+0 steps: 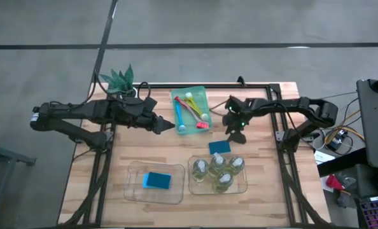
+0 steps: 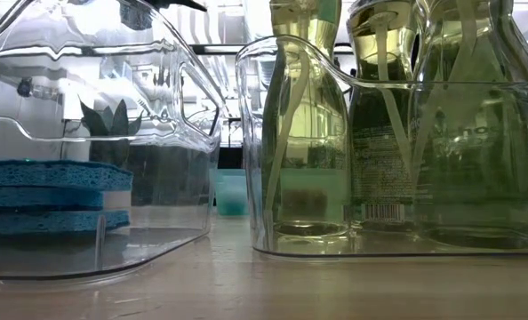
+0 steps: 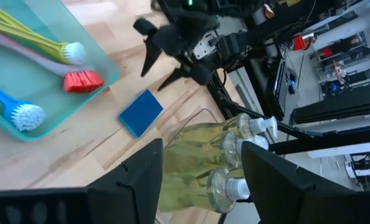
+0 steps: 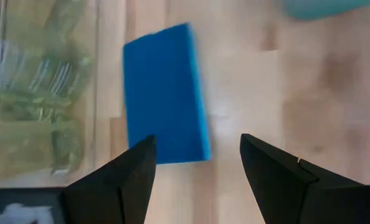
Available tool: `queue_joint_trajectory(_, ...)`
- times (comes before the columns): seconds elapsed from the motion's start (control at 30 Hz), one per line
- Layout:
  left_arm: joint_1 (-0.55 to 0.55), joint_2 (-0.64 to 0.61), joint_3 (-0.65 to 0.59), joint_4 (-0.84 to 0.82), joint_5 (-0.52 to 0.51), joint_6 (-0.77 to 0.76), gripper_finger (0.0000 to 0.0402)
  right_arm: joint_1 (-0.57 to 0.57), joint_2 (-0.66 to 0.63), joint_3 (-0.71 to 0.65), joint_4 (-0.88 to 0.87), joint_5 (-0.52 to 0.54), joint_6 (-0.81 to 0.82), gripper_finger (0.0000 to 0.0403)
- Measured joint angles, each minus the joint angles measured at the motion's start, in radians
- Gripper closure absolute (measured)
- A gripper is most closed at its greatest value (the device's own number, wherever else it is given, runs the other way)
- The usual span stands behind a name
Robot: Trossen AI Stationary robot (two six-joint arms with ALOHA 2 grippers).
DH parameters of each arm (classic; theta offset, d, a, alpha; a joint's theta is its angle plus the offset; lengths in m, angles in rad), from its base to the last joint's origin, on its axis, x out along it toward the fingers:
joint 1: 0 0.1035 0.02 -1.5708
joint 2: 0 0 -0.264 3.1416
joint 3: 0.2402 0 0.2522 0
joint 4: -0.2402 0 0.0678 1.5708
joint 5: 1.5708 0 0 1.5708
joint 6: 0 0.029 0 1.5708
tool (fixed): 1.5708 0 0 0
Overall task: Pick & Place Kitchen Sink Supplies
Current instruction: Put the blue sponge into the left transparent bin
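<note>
A blue sponge (image 1: 219,147) lies flat on the wood table between the green tray (image 1: 200,93) and the bottle bin. My right gripper (image 1: 238,135) hovers open just beyond it on the far-right side; in the right wrist view the sponge (image 4: 165,93) lies ahead of the open fingers (image 4: 197,174). My left gripper (image 1: 168,124) is open in the air by the tray's left edge, pointing right (image 3: 203,180). Blue, red and yellow-handled brushes (image 1: 190,109) lie in the tray. Several bottles (image 1: 218,169) stand in the right clear bin. Two sponges (image 2: 51,196) are stacked in the left bin.
A potted plant (image 1: 120,81) stands at the table's far left corner behind the left arm. The two clear bins (image 1: 133,191) (image 1: 242,188) sit side by side near the table's near edge. Bare wood lies between the tray and the bins.
</note>
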Motion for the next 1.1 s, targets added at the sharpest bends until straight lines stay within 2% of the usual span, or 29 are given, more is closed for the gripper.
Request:
queue_joint_trajectory(0.37,0.000,0.000,0.000,-0.022,0.001,-0.003,0.0195,0.135,0.000,-0.105,0.169,0.172,0.033,0.0177)
queue_joint_trajectory(0.63,0.000,0.000,0.000,-0.024,0.001,-0.005,0.0195,0.136,0.000,-0.160,0.267,0.181,0.057,0.0190)
queue_joint_trajectory(0.83,0.000,0.000,0.000,-0.026,0.000,-0.014,0.0195,0.136,-0.002,-0.189,0.278,0.174,0.049,0.0255)
queue_joint_trajectory(1.1,0.000,0.000,0.000,-0.026,-0.008,-0.014,0.0195,0.136,-0.002,-0.188,0.266,0.211,0.101,0.0376)
